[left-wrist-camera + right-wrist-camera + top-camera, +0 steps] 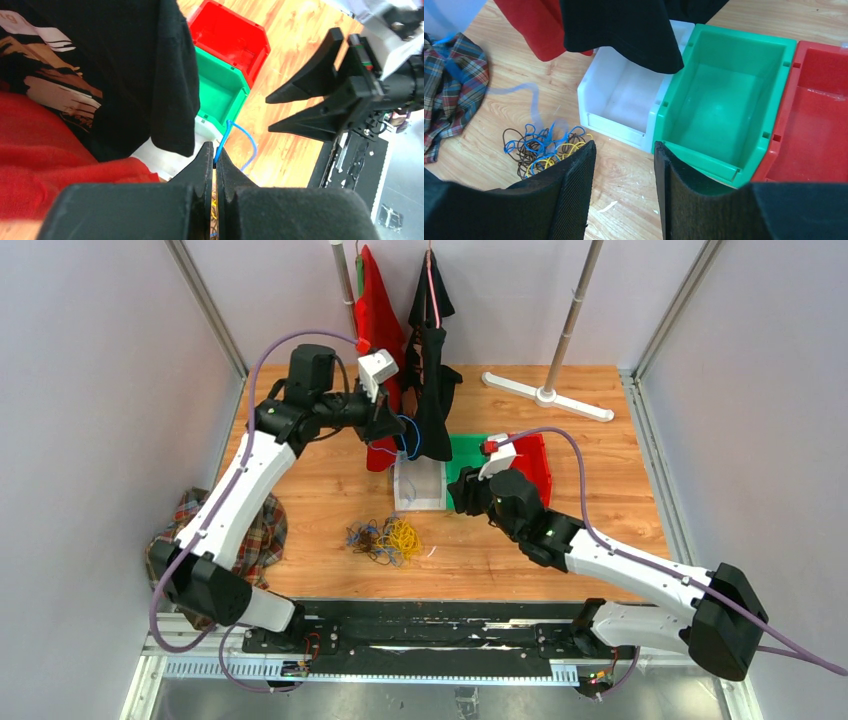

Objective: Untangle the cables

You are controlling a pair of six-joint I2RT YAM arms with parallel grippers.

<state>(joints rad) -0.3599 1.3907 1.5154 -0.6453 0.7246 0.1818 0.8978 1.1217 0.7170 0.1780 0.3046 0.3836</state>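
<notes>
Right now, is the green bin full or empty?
Empty. In the right wrist view the green bin has a bare floor, nothing inside; most cables lie on the table.

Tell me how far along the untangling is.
Early. Done: nothing sorted; the white bin, green bin and red bin look empty. In hand: the left gripper is shut on a blue cable, held up beside the black shirt. Left: the blue, yellow and brown tangle on the table; the right gripper is open, empty.

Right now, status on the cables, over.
Left hand shut on blue cable, held above white bin. Right hand open, empty. Tangled pile on table. Black shirt hanging beside left hand.
</notes>
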